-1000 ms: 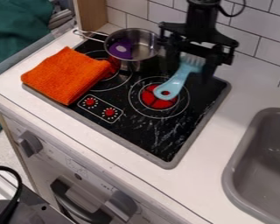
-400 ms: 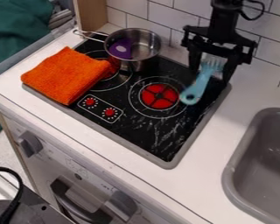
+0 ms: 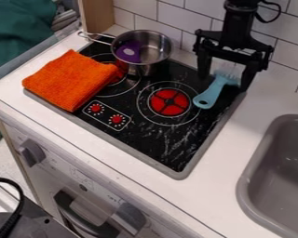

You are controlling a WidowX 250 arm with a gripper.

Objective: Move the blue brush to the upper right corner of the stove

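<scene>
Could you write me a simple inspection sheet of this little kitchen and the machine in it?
Surface: black stove top with whitish streaks
Job's things: blue brush at the stove's upper right corner
Clutter: orange cloth; metal pot holding a purple item
Gripper: open, fingers on either side of the brush
Cables: black loop beside the arm; black curve at lower left
Surroundings: tiled wall, gray sink, green fabric

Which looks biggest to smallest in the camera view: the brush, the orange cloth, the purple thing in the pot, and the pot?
Orange cloth
Pot
Blue brush
Purple thing
</scene>
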